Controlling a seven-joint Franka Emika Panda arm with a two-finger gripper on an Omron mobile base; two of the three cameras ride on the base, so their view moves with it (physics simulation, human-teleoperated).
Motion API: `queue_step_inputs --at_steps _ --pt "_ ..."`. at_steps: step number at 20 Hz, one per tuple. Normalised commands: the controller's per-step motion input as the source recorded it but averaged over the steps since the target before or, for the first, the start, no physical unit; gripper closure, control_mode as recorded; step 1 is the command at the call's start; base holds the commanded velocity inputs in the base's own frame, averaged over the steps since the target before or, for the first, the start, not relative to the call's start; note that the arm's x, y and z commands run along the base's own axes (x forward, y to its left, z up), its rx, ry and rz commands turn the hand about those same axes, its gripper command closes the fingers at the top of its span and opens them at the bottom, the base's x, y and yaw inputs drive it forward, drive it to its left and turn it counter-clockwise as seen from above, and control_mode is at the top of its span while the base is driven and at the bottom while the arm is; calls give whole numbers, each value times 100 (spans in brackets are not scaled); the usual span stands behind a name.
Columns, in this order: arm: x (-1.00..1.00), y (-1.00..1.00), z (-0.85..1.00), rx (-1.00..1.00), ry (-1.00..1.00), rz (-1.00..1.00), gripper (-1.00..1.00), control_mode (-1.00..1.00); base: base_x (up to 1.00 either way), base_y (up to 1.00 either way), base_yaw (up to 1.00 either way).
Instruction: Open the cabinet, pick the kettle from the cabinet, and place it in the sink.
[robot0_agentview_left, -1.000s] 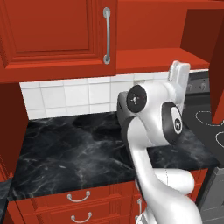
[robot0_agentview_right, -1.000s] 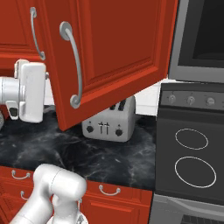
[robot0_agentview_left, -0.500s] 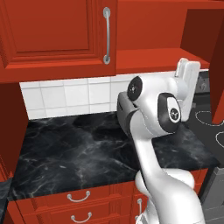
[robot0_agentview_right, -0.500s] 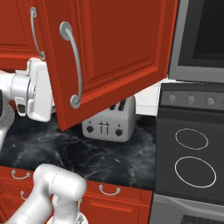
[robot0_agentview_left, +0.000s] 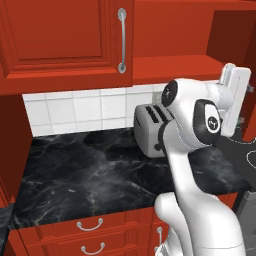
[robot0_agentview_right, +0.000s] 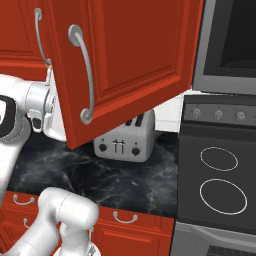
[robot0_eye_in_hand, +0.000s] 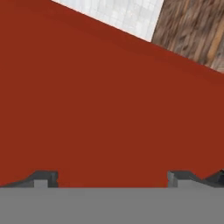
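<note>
The red cabinet has its left door shut, with a long silver bar handle. Its right door is swung out toward the base, its handle facing the right base camera. My white hand is raised at cabinet-bottom height, just behind that open door's lower edge. My gripper is open, its tips wide apart, nothing between them, close to a flat red panel. The kettle and the sink are out of view.
A silver four-slot toaster stands on the black marble counter against the white tiles, right under my arm. A stove top lies to the right with an oven front above it. Red drawers run below the counter.
My hand has moved right and slightly up, closer behind the open door. The doors and the toaster have not moved.
</note>
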Motion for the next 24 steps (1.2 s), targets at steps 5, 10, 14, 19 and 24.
queue_step_inputs --at_steps 5,10,14,19,24 --pt "-22 -54 0 0 -9 -11 -100 -100 0 0 0" --pt "-24 -59 0 0 -6 -11 -100 -100 0 0 0" --pt "-21 -63 0 0 -5 -8 -100 -100 0 0 0" --pt "-19 -66 -1 2 -2 -5 -100 -100 0 0 0" --pt "-15 -63 -2 4 -1 0 -100 -100 0 0 0"
